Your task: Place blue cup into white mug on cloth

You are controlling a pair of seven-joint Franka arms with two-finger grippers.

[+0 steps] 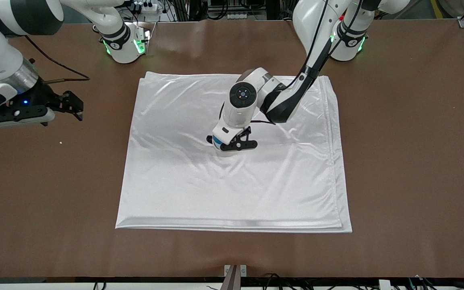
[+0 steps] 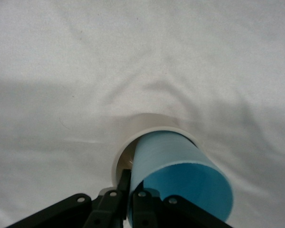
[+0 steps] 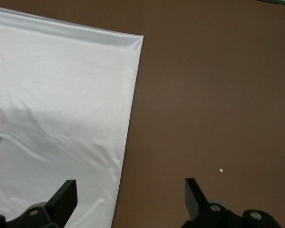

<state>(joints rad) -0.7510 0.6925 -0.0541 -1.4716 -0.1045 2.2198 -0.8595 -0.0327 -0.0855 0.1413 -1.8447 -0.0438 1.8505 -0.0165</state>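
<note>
The cloth (image 1: 232, 181) lies spread on the brown table. My left gripper (image 1: 232, 147) is low over its middle, shut on the wall of the blue cup (image 2: 180, 175). The cup is tilted, with its base inside the white mug (image 2: 149, 124), which stands on the cloth (image 2: 133, 57). One finger (image 2: 125, 183) sits outside the cup's wall, the other inside it. In the front view the hand hides the mug, and only a sliver of blue (image 1: 216, 141) shows. My right gripper (image 1: 73, 105) is moving, open, over bare table, its fingers (image 3: 64, 197) empty.
A small white speck (image 1: 60, 142) lies on the table near my right gripper. The cloth's edge (image 3: 130, 109) runs close by that gripper. Brown table (image 1: 409, 161) surrounds the cloth on every side.
</note>
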